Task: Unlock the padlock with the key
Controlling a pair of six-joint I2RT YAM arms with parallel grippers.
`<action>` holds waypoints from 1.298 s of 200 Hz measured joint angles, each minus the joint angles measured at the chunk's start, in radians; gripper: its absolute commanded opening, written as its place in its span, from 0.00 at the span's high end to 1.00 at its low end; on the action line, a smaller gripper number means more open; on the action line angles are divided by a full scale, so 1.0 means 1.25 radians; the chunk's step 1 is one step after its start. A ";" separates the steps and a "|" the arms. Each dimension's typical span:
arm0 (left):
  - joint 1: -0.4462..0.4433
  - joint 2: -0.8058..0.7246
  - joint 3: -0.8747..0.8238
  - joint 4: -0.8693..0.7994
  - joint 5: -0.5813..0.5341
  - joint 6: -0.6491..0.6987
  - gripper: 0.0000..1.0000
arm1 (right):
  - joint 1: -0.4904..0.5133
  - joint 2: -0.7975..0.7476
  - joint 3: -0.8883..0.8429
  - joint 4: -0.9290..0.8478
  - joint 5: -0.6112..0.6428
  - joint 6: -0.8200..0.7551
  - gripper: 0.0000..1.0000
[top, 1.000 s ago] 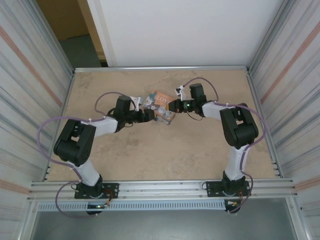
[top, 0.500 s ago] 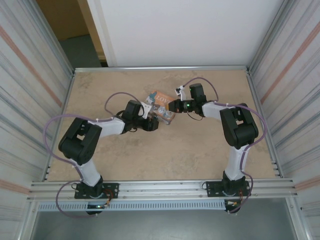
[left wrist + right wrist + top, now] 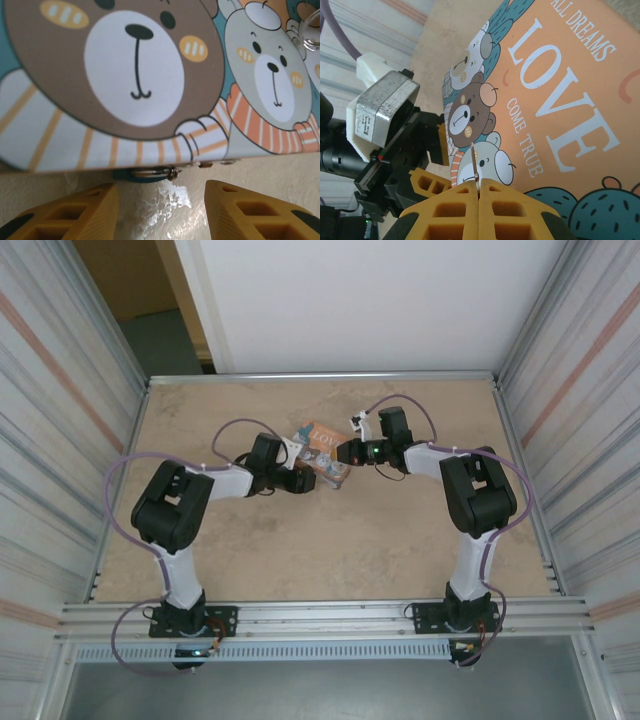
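While left jaws gape, right jaws pinch a slim silvery key (image 3: 474, 161) edge-on.

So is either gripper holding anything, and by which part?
The right gripper is shut on a thin metal strip, likely the key, pinched at its near end. The left gripper is open, holding nothing.

Thin silvery key (image 3: 474, 161), edge-on, poking up from the clamped right claw (image 3: 478, 184). Perhaps the padlock (image 3: 146, 173): teal-and-metal sliver peeking under the bear-printed box (image 3: 135, 75) edge.
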 measured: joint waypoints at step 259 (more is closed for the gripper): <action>-0.028 0.044 0.036 0.031 0.008 -0.190 0.66 | 0.000 0.000 0.000 0.010 0.015 0.000 1.00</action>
